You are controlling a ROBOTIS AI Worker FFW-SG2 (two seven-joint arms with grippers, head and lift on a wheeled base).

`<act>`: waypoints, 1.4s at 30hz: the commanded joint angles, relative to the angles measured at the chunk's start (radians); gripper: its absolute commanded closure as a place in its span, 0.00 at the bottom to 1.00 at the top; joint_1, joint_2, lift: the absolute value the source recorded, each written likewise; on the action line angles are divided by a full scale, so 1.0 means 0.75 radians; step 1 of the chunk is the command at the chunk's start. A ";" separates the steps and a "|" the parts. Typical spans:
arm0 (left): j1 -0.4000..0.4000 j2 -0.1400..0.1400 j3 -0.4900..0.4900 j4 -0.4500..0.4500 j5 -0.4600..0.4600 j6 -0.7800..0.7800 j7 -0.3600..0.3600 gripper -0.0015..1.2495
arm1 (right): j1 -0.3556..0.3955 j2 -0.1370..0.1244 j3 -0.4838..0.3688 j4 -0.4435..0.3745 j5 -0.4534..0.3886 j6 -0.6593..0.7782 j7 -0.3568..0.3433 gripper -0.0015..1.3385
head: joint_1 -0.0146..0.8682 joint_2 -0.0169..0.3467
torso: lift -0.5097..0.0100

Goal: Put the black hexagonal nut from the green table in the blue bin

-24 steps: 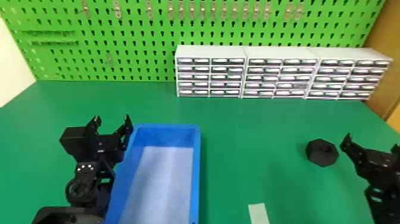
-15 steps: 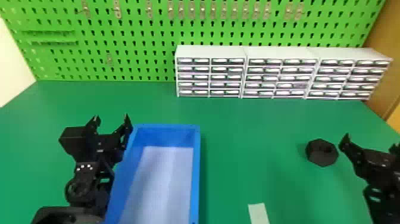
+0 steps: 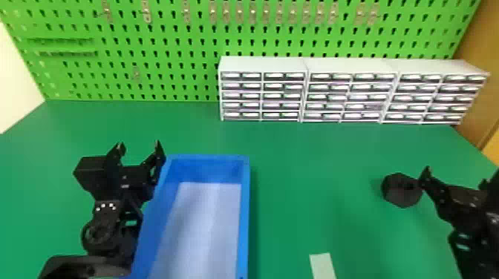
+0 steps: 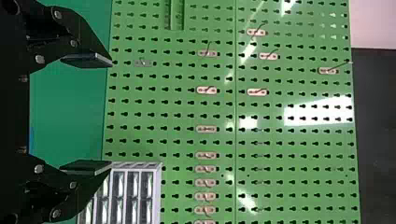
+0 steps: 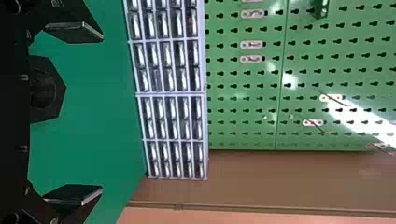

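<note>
A: "Your blue bin [image 3: 244, 222] stands beside your left gripper [image 3: 139, 144], its pale floor in view. That gripper gapes."

B: "Your right gripper [image 3: 456, 178] is spread wide too. Your black hexagonal nut [image 3: 401, 191] sits on the green table [image 3: 315, 156], just beside one of its fingers; you can't tell whether they touch."

A: "And at the back, you've got white cabinets [image 3: 263, 63] full of small drawers [image 3: 241, 96]. You can't tell what those hold."

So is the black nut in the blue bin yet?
No, the black nut is on the green table, off to the right of the blue bin.
</note>
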 commanded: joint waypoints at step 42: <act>-0.001 0.000 -0.008 0.002 -0.004 0.001 0.000 0.38 | -0.131 -0.102 0.004 -0.187 -0.057 0.993 0.131 0.12 | 0.76 0.20 | 0.80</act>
